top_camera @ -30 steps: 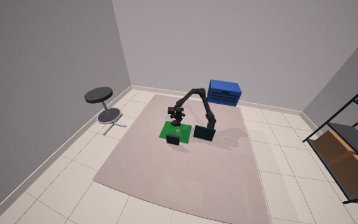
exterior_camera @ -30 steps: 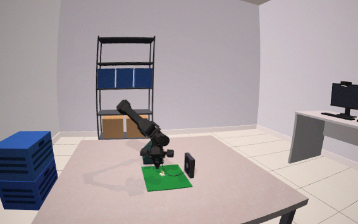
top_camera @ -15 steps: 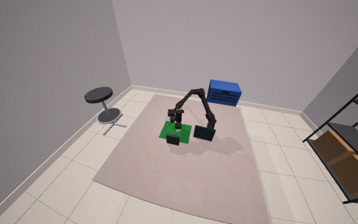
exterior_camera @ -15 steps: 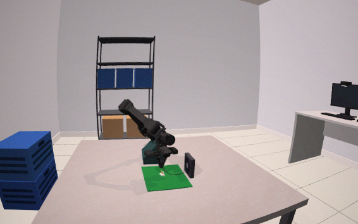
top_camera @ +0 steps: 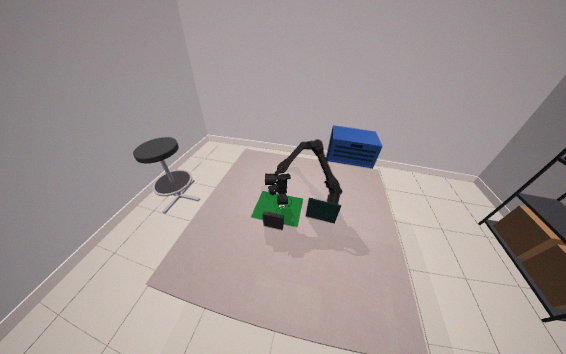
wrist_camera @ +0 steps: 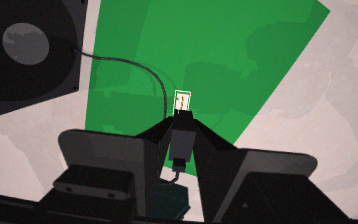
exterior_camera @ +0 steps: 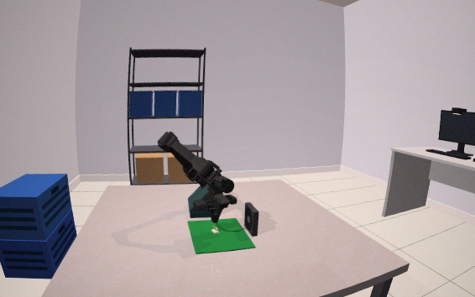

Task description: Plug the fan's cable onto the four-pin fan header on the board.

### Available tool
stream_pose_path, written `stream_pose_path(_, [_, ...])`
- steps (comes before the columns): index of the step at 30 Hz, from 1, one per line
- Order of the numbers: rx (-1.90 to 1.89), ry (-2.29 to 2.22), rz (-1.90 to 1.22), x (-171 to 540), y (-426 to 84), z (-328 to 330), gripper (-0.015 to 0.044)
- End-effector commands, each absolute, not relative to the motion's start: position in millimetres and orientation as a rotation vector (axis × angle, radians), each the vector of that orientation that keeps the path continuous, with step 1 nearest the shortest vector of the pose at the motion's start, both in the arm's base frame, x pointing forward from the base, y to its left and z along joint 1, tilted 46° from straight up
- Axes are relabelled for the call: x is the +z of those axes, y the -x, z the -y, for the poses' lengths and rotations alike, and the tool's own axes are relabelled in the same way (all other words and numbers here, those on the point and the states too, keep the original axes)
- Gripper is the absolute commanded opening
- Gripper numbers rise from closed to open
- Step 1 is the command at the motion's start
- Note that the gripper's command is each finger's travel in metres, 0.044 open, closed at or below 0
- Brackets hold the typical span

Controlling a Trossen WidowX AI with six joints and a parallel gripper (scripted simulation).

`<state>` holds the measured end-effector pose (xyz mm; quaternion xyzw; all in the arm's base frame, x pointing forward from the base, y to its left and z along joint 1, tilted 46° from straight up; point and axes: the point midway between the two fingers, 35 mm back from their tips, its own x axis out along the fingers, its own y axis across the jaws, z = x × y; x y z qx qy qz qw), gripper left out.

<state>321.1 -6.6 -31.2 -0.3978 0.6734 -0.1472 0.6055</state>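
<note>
The green board (top_camera: 293, 217) (exterior_camera: 224, 245) (wrist_camera: 165, 30) lies flat on the table. The small white fan header (wrist_camera: 182, 101) (exterior_camera: 215, 231) sits on it, with a white outline around it. My gripper (wrist_camera: 182, 122) (exterior_camera: 215, 220) is shut on the dark plug (wrist_camera: 182, 144) of the fan's cable, just above the board. In the wrist view the plug's front end lies right at the near edge of the header; the height between them is hard to tell. The black cable (wrist_camera: 142, 66) (exterior_camera: 228, 231) curves from the fan (wrist_camera: 55, 65) (exterior_camera: 251, 219) (top_camera: 273, 220) to the plug.
The fan stands upright at the board's edge. A dark teal block (top_camera: 323, 210) (exterior_camera: 197, 205) (wrist_camera: 172, 201) stands beside the board, near the arm's base. The table's edge (exterior_camera: 365, 277) shows in the exterior view. A stool, blue crates and a shelf stand farther off.
</note>
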Motion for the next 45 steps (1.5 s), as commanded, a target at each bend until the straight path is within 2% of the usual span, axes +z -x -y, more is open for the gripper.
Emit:
stream_pose_path(1, [-0.334,0.924,-1.562,-32.1,-323.5,4.7,0.0000])
stream_pose_path(45, [-0.337,0.922,-1.561,-46.9,-327.2,21.0,0.0000])
